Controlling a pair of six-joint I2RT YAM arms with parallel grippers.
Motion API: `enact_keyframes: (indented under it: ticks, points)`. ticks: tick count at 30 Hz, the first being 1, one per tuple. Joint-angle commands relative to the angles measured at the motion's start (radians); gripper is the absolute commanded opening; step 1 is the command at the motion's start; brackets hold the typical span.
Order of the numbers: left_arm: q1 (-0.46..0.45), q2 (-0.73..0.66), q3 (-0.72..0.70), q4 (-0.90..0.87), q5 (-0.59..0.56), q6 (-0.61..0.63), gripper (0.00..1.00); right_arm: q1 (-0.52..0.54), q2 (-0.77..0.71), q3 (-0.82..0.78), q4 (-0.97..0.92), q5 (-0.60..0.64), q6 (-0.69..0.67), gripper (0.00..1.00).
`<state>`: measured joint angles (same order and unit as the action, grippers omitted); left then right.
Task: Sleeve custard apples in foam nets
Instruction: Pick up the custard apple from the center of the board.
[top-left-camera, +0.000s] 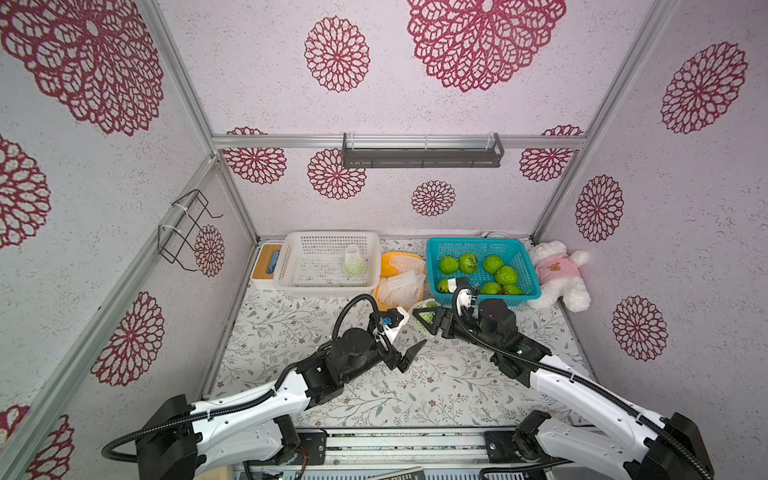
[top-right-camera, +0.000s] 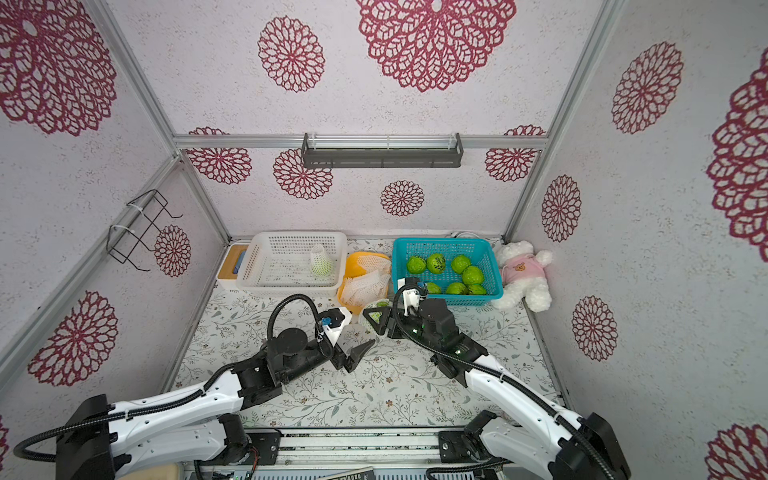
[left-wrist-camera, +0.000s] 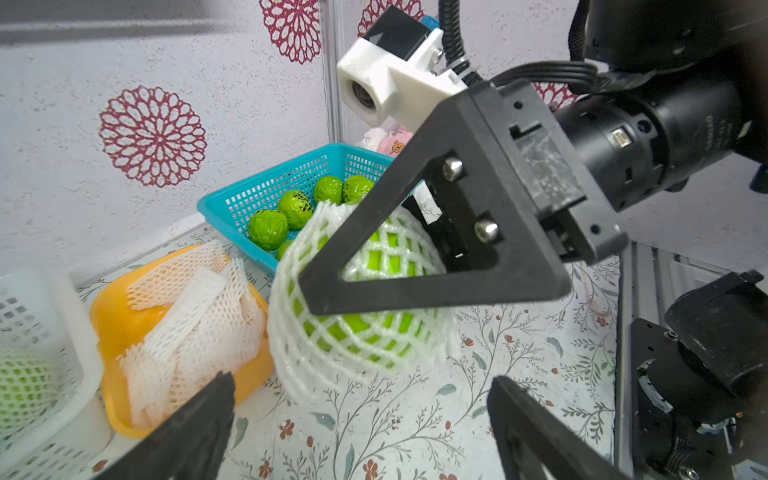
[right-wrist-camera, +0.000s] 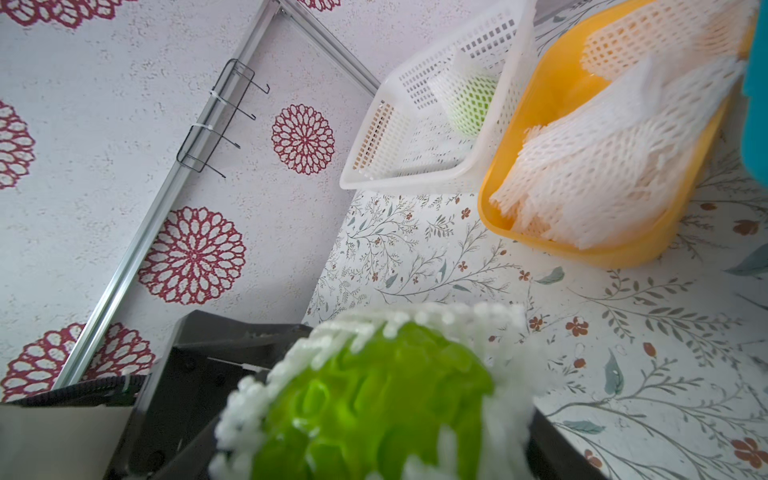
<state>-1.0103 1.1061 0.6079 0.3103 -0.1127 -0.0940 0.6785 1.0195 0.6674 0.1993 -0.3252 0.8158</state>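
Far left is the white basket (top-left-camera: 291, 257) with one finished fruit (top-left-camera: 354, 262) already netted inside. Right beside it sits the yellow tray (top-left-camera: 388, 266) holding the spare foam nets (top-left-camera: 401, 286).

In the middle, nearer the robot, the left gripper (left-wrist-camera: 361, 395) has its jaws spread wide with nothing in them. It's pointing at the fruit from just beside it.

The right gripper (top-left-camera: 424, 316) is clamped on a custard apple (left-wrist-camera: 365, 324) with a foam net (left-wrist-camera: 307, 357) stretched over it. That's just near of the yellow tray, well above the floral cloth. It's not touching the cloth. The right wrist view shows bare green at the end by the jaws, and the net's loose skirt hangs past the other end.

Further right is the teal basket (top-left-camera: 528, 266) with the bare custard apples (top-left-camera: 468, 262), then a teddy bear (top-left-camera: 557, 270) in the corner.

What I'd worry about:
- The grip is through squishy foam, so the fruit could slip inside the sleeve and drop.
- That loose skirt could catch on the left fingers or the tray rim on the way to the white basket, and peel the net back off.
- The two arms are close, so a bump seems possible.
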Motion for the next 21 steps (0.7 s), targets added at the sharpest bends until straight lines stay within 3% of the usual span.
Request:
enact_keyframes:
  ticks: [1,5,12,21]
  points:
    - [-0.007,0.026,0.032,0.122,0.051,-0.011,0.97,-0.005,-0.027,0.014,0.074,-0.049,0.019,0.64]
    - [-0.007,0.063,0.055,0.144,0.116,-0.022,0.97,-0.005,-0.029,0.009,0.087,-0.078,0.001,0.65]
    - [-0.005,0.109,0.084,0.154,0.112,-0.023,0.97,-0.003,-0.038,0.003,0.102,-0.11,-0.012,0.66]
    - [-0.005,0.109,0.061,0.207,-0.088,0.0,0.97,-0.004,-0.085,-0.015,0.095,-0.096,-0.007,0.67]
